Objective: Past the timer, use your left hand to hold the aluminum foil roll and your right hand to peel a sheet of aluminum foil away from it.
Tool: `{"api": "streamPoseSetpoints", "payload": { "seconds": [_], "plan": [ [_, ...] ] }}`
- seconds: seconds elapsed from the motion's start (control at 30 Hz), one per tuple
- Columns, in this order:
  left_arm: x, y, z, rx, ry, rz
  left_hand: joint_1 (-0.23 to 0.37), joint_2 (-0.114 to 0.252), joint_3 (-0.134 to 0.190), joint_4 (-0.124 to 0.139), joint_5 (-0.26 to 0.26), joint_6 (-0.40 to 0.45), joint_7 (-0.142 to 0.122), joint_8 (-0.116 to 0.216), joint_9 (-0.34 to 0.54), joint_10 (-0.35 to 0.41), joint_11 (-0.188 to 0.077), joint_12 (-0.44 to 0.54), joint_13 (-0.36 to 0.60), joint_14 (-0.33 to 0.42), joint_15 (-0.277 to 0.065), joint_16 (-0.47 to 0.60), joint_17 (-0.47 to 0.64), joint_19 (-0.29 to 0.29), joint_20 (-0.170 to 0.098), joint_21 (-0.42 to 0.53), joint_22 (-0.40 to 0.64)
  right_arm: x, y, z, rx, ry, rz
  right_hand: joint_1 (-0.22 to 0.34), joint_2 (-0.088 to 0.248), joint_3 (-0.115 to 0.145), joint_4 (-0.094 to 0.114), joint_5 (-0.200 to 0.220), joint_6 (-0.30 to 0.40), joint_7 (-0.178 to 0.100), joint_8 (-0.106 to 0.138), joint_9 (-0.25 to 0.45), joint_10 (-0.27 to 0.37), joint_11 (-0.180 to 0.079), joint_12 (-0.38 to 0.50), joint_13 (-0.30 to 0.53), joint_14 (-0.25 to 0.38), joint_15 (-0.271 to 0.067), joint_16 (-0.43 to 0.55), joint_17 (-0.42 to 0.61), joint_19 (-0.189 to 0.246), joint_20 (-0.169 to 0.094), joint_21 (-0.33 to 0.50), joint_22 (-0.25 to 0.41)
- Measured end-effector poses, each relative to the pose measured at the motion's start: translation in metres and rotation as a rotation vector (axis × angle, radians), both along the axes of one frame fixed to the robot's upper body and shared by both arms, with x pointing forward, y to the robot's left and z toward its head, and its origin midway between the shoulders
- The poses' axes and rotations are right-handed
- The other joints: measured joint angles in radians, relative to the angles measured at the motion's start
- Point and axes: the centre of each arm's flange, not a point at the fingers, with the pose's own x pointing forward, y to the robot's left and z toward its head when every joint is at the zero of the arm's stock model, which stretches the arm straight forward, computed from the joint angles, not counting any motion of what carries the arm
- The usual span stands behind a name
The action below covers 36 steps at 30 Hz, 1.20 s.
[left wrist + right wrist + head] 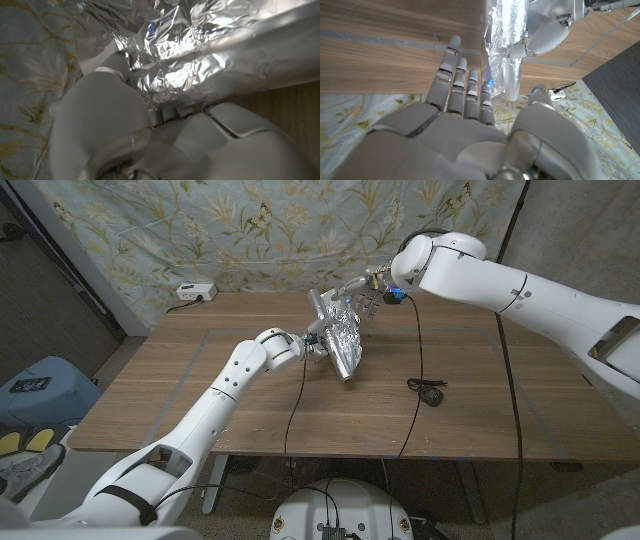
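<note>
Aluminum foil roll (346, 352) in left hand (312, 345), sheet (338, 310) crumpled.

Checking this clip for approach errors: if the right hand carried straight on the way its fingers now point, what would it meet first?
Most likely the loose foil sheet hanging off the aluminum foil roll; the right hand points its fingers alongside it, with the wooden table behind. Depth is unclear.

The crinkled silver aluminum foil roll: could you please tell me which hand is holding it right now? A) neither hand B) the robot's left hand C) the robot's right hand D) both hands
B: the left hand grips the crinkled silver aluminum foil roll, while the right hand hangs near it with its fingers straight and nothing in them.
</note>
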Motion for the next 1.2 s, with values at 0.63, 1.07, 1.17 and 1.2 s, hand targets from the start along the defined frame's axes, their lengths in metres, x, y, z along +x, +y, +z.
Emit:
{"api": "streamPoseSetpoints", "payload": {
  "seconds": [0.63, 1.07, 1.17, 1.2],
  "plan": [
    [-0.001, -0.006, -0.001, 0.017, -0.010, -0.016, 0.000, 0.002, -0.004, 0.004, 0.008, -0.002, -0.001, 0.000, 0.000, 0.000, 0.000, -0.005, 0.000, 0.000, 0.000, -0.005, 0.003, 0.000, 0.000, 0.004, -0.002, 0.003, -0.018, 0.003, -0.007, 0.049, -0.038, 0.032, 0.005, -0.128, 0.015, 0.069, -0.011, 0.000, 0.000, 0.005, -0.023, -0.002, 0.000, 0.013, -0.029, 0.003, 0.000, 0.007, -0.015, 0.015, 0.000, 0.000],
    [-0.002, -0.007, -0.003, 0.024, -0.009, -0.009, -0.001, 0.004, -0.004, 0.004, 0.011, 0.000, -0.003, 0.000, 0.000, 0.001, -0.001, -0.009, 0.001, 0.000, 0.000, -0.005, 0.008, 0.000, 0.000, 0.004, -0.002, 0.018, -0.016, -0.005, -0.013, 0.087, -0.052, 0.041, 0.015, -0.163, 0.025, 0.077, -0.044, -0.002, 0.000, 0.005, -0.035, 0.001, 0.000, 0.013, -0.040, 0.003, 0.006, 0.011, -0.019, 0.019, 0.000, 0.000],
    [-0.003, -0.007, -0.003, 0.025, -0.010, -0.004, -0.001, 0.004, -0.004, 0.004, 0.011, 0.000, -0.003, 0.000, 0.000, 0.002, -0.002, -0.009, 0.001, 0.000, 0.000, -0.005, 0.008, 0.000, 0.000, 0.011, -0.002, 0.021, -0.014, -0.006, -0.020, 0.094, -0.056, 0.041, 0.015, -0.171, 0.027, 0.077, -0.055, -0.002, 0.000, 0.005, -0.043, 0.003, 0.000, 0.018, -0.048, 0.003, 0.006, 0.011, -0.030, 0.015, 0.000, 0.000],
    [-0.003, -0.007, -0.003, 0.025, -0.009, -0.004, -0.001, 0.004, -0.004, 0.004, 0.011, 0.000, -0.003, 0.000, 0.000, 0.002, -0.002, -0.009, 0.002, 0.000, 0.000, -0.005, 0.008, 0.000, 0.000, 0.011, -0.002, 0.022, -0.014, -0.006, -0.021, 0.095, -0.057, 0.041, 0.015, -0.177, 0.028, 0.081, -0.055, -0.002, 0.000, 0.005, -0.043, 0.003, 0.000, 0.018, -0.048, 0.003, 0.006, 0.011, -0.030, 0.015, 0.000, 0.000]
  ]
}}
